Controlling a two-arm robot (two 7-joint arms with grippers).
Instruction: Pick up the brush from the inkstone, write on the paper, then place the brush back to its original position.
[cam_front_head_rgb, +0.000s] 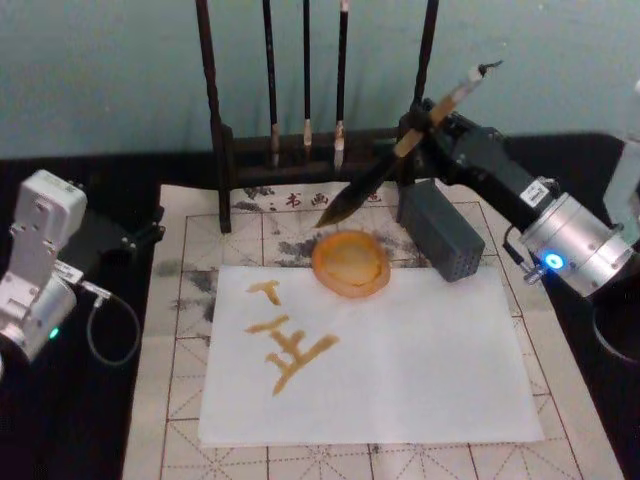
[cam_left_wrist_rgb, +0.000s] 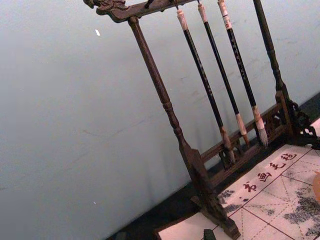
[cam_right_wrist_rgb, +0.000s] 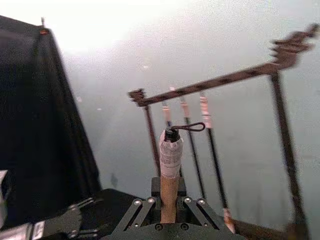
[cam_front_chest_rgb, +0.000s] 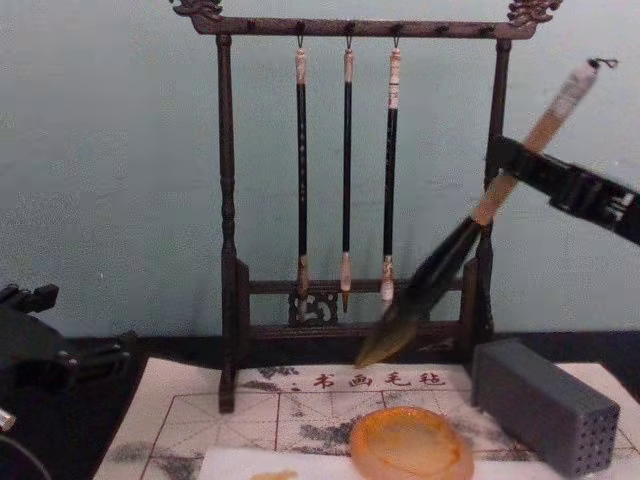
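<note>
Figure. Calligraphy bench, brush held aloft.

A plain teal wall (cam_front_head_rgb: 100, 70) closes the room behind a dark table (cam_front_head_rgb: 60, 430). On the table lies a beige gridded mat (cam_front_head_rgb: 175, 400), ink-stained along its far edge. On the mat lies the white paper (cam_front_head_rgb: 420, 370), which carries amber strokes on its left half. A dark wooden rack (cam_front_chest_rgb: 228, 200) stands at the mat's far edge with three thin brushes (cam_front_chest_rgb: 347, 170) hanging from it.

The left gripper (cam_front_head_rgb: 135, 237) is parked at the table's left edge; it is open. The right gripper (cam_front_head_rgb: 418, 128) reaches in from the right, clenched on the brush's tan handle. Below it a grey block (cam_front_head_rgb: 440, 235) stands just beside the round amber ink dish (cam_front_head_rgb: 350, 265), which overlaps the paper's far edge.

The brush (cam_front_head_rgb: 385, 165) hangs tilted in the air. Its loop end points up and to the right, and its dark tip hangs above and just behind the dish, in front of the rack.

With strokes on the sheet, the step in hand appears to be the return. It is best done by lowering the brush slowly, clear of rack and block, and releasing only once the tip rests in the dish.
</note>
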